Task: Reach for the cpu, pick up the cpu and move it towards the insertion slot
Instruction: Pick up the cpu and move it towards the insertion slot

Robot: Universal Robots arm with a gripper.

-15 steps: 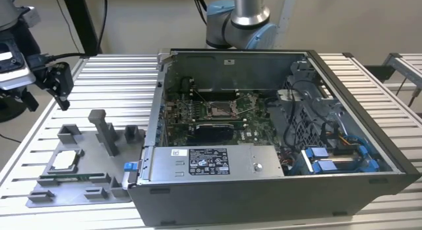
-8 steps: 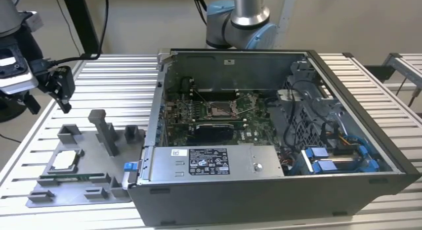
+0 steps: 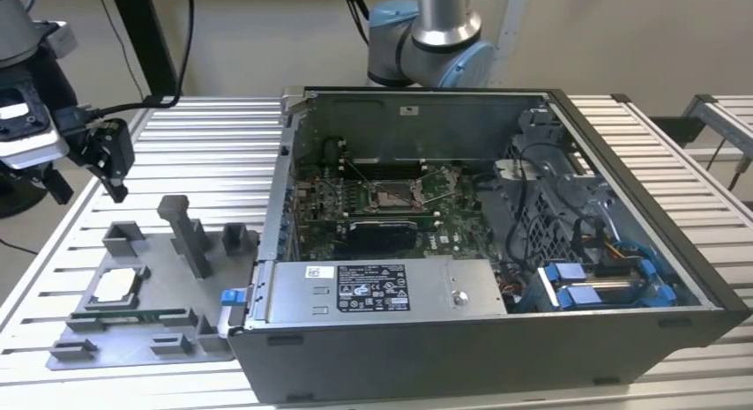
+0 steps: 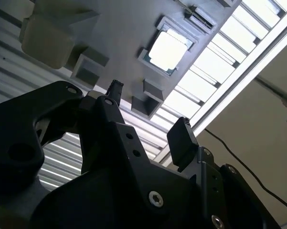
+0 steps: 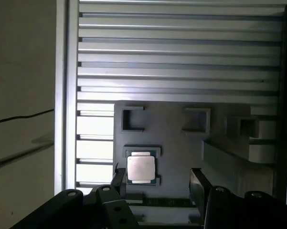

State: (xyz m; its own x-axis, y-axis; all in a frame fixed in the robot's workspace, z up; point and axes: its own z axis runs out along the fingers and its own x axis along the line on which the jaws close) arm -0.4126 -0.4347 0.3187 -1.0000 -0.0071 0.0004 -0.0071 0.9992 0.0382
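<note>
The cpu (image 3: pixel 118 287) is a small silvery square lying flat in a recess of the grey plastic tray (image 3: pixel 159 344), at the exterior view's left. My gripper (image 3: pixel 85 188) hangs open and empty above the tray's far corner, well clear of the chip. In both wrist views the cpu (image 4: pixel 168 49) (image 5: pixel 141 168) sits below the gripper (image 4: pixel 149 114) (image 5: pixel 157 183), closer to one of its black fingers (image 5: pixel 118 179) than to the other. The insertion slot (image 3: pixel 396 197) is a metal-framed socket on the green board inside the open computer case (image 3: pixel 659 242).
Upright grey blocks (image 3: pixel 186 234) stand on the tray beside the chip. A narrow green memory stick (image 3: pixel 132 315) lies in the tray nearer the front. The case wall (image 3: pixel 278 190) rises between tray and socket. A second arm's base (image 3: pixel 421 40) stands behind the case on the slatted table (image 3: pixel 200 137).
</note>
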